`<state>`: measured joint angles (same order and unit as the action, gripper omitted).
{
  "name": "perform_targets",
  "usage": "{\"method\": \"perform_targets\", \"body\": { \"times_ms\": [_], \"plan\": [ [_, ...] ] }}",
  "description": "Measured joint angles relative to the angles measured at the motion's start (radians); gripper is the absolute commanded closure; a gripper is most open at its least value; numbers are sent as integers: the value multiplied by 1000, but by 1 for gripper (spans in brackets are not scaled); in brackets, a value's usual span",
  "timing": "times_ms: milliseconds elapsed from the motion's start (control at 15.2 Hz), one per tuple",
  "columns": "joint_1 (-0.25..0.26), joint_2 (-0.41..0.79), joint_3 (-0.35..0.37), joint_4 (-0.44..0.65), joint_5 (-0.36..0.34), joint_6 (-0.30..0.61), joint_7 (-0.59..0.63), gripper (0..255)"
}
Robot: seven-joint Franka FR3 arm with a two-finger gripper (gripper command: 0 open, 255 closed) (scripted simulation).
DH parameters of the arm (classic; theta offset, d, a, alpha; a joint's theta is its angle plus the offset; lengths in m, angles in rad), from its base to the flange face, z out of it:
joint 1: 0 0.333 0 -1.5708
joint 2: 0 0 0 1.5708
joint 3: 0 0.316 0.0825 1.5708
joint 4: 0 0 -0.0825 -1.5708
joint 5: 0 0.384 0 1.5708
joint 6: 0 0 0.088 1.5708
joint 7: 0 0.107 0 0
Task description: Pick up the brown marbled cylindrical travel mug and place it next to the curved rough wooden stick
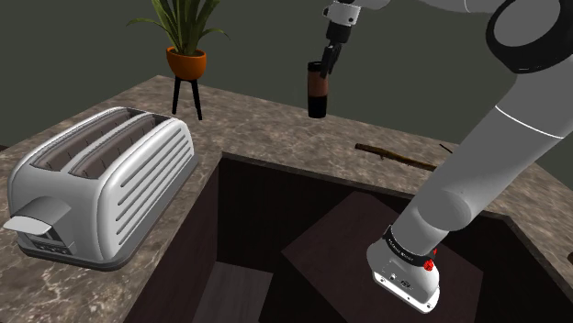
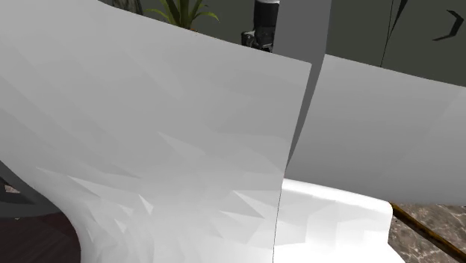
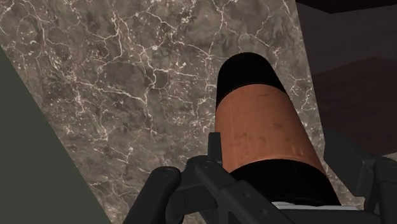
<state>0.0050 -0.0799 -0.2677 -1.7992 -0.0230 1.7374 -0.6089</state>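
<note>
- Wrist view: the black gripper [image 3: 275, 154] is clamped on the travel mug [image 3: 261, 121], one finger on each side of its near end. The mug has a brown marbled band between black ends.
- Shoulder view: the gripper [image 1: 328, 61] comes down from above and holds the mug [image 1: 318, 92] by its top. The mug hangs roughly upright over the far part of the marbled stone counter [image 1: 266, 128]. Whether its base touches the counter cannot be told.
- The curved wooden stick [image 1: 397, 156] lies flat on the counter, towards the shoulder view's right of the mug and nearer the camera, well apart from it.
- A dark sunken recess [image 1: 321, 248] opens in the counter in front of the mug and the stick.
- A chrome toaster [image 1: 101, 183] stands at the shoulder view's left, and a potted plant [image 1: 188, 46] sits on the counter.
- Likely risks: the grip is high on a tall, smooth cylinder, so the mug could swing or slip during the carry.
- The stick sits close to the recess edge, so a release too far forward could drop the mug in.
- Lowering onto the stick itself would leave the mug tilted, and it could topple.
</note>
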Motion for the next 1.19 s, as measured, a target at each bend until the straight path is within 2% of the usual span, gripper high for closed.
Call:
{"method": "perform_targets", "body": {
  "times_ms": [1056, 1188],
  "plan": [
    [-1, 49, -3, 278, 13, -230, -9, 255],
    [-4, 32, -5, 269, 9, -238, -14, 255]
  ]
}}
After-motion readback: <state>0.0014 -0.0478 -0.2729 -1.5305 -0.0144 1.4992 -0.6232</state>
